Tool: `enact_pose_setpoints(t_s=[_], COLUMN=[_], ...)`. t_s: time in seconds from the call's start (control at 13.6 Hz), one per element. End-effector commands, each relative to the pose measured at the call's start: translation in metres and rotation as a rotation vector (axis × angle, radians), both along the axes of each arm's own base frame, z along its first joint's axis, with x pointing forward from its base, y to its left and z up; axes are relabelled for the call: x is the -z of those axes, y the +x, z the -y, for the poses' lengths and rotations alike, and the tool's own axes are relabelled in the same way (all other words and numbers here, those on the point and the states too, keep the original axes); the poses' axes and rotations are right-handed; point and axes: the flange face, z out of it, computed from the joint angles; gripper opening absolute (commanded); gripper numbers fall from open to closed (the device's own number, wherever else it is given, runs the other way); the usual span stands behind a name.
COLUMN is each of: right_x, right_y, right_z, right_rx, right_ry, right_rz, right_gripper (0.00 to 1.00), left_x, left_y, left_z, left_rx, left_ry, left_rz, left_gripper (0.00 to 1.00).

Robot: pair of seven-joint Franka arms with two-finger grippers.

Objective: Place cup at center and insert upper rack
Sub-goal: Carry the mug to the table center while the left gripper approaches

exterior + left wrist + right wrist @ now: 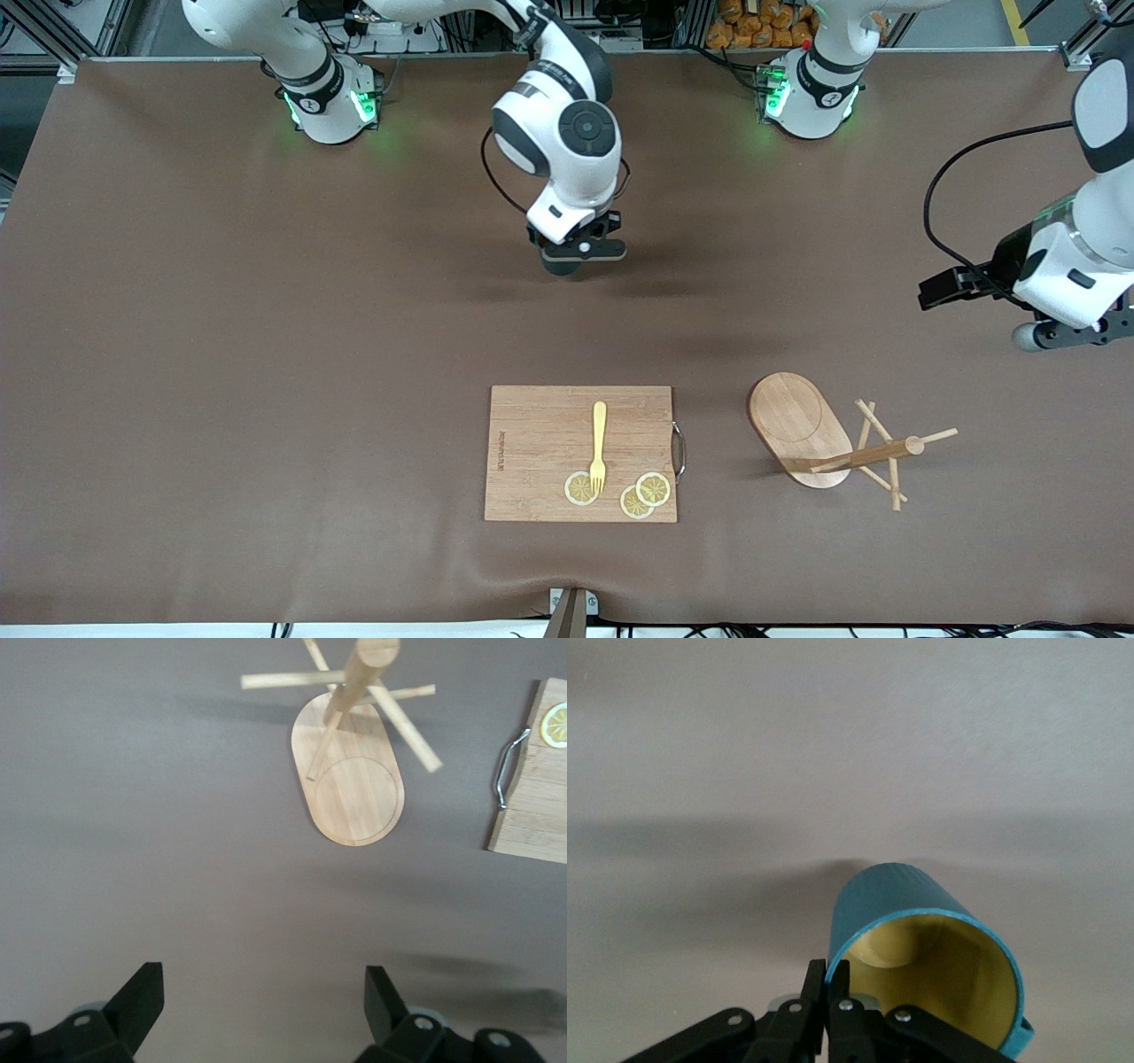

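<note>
The right gripper [826,979] pinches the teal cup's [921,948] rim between its fingers over mid-worktop [266,354]. The left gripper [261,992] hangs with fingers spread over the left arm's end of the worktop, near the wooden mug stand [819,439], beside the cutting board [540,452].

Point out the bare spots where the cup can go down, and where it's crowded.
The right hand holds the cup by its rim over bare table covering; that stretch between the robot bases and the cutting board is free. It is crowded nearer the front camera: board, fork, lemon slices, then the upper rack off to the side of the open left hand.
</note>
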Motion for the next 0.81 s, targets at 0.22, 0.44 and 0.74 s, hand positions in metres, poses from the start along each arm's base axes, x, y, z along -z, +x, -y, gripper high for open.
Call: enact_pose_setpoints(t_s=[0.22, 0.44, 0.74], right_x=[0.035, 0.038, 0.047], right_y=[-0.023, -0.030, -0.035], right_z=[-0.026, -0.030, -0.032], right_rx=[0.066, 0.054, 0.042], right_ry=[0.003, 0.001, -0.011], right_rz=[0.035, 0.031, 0.027], right_gripper=[0.00, 0.00, 0.04], left_x=[0.014, 0.016, 0.018], left_y=[0.014, 0.012, 0.004], left_z=[-0.002, 0.008, 0.044], left_rx=[0.010, -0.042, -0.213], left_ry=[0.010, 0.013, 0.017], left_rz=[0.029, 0.017, -0.018], left_gripper=[1.00, 1.00, 1.00])
